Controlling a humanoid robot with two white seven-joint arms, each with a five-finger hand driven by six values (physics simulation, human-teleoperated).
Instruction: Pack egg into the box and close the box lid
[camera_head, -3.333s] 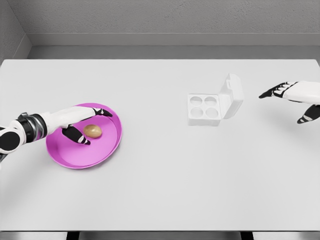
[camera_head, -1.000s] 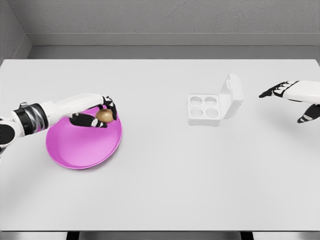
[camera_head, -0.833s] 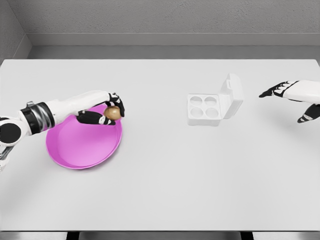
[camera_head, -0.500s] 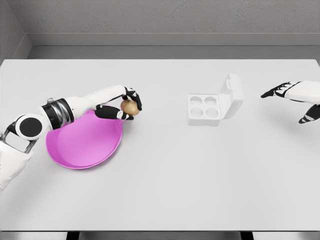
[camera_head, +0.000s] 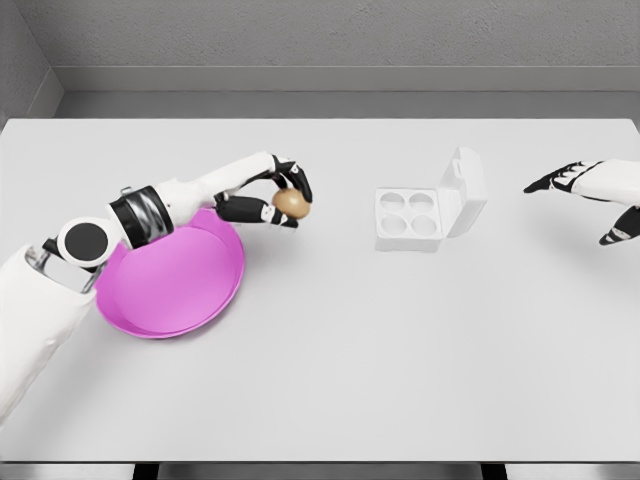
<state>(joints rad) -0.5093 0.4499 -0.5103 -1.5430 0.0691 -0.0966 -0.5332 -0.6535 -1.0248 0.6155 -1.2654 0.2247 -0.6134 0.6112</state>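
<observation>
bare table (camera_head: 340, 330) between egg (camera_head: 290, 203) and box (camera_head: 410, 219), raised lid (camera_head: 464, 190) right of cups

White table (camera_head: 330, 340): pink plate (camera_head: 170, 290) left, open box (camera_head: 428, 208) right.

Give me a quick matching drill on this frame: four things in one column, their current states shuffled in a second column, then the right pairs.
Things:
1. egg
2. pink plate
3. box
4. right hand

States:
A. lid up, four cups vacant
B. open, at the table's right edge, holding nothing
C. held in the left hand, between plate and box
D. lying flat on the table with nothing in it

Pairs: 1-C, 2-D, 3-A, 4-B
</observation>
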